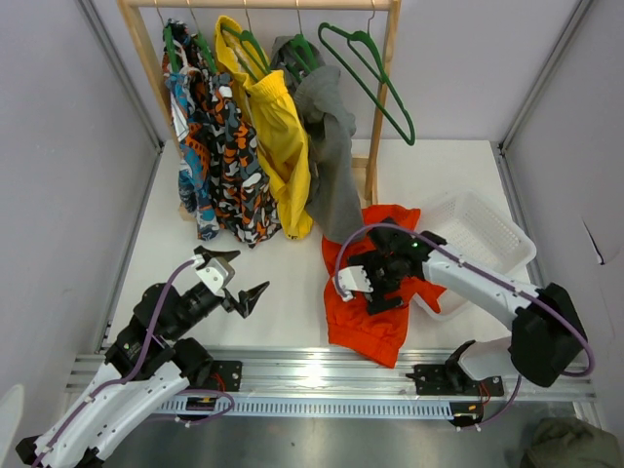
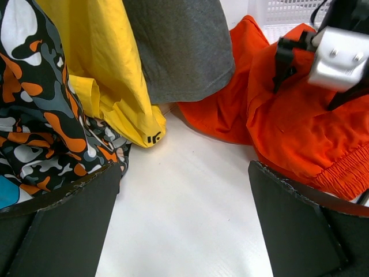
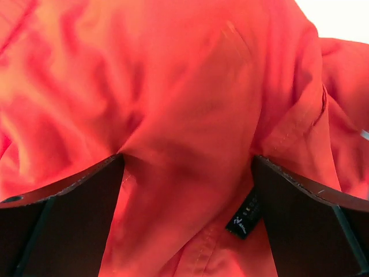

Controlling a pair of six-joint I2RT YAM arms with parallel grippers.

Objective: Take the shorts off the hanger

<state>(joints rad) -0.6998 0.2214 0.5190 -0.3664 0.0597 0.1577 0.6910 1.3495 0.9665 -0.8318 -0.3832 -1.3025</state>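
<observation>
jaws wide both sides: left jaws empty, right jaws over one shorts; one bare hanger hung.

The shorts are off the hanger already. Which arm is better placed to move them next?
Right. The right gripper is open right over the shorts, with fabric between its fingers. The left gripper is open over the bare table, apart from the shorts. The hanger hangs bare.
</observation>
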